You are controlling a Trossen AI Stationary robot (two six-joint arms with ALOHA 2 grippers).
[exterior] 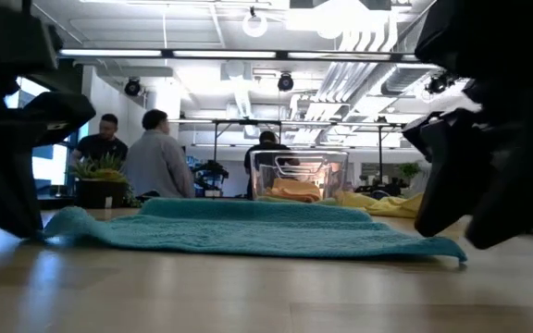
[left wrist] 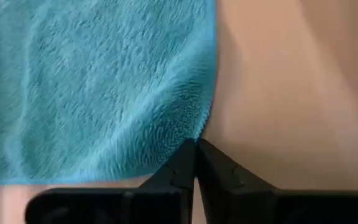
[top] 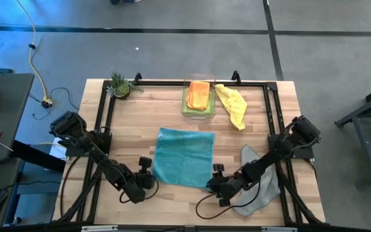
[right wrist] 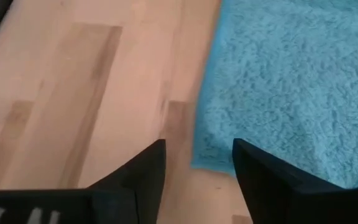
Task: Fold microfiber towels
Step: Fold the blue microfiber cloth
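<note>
Teal towel (top: 184, 156): flat, table centre
Left gripper (left wrist: 196, 149): pressed together at its 7 o'clock corner
Right gripper (right wrist: 197, 165): spread at its 5 o'clock corner

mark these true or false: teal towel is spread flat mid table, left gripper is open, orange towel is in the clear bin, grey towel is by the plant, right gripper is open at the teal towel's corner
1. The teal towel lies spread flat mid table. True.
2. The left gripper is open. False: its fingers are shut at the teal towel's corner.
3. The orange towel is in the clear bin. True.
4. The grey towel is by the plant. False: it lies under the right arm, at the near right.
5. The right gripper is open at the teal towel's corner. True.
</note>
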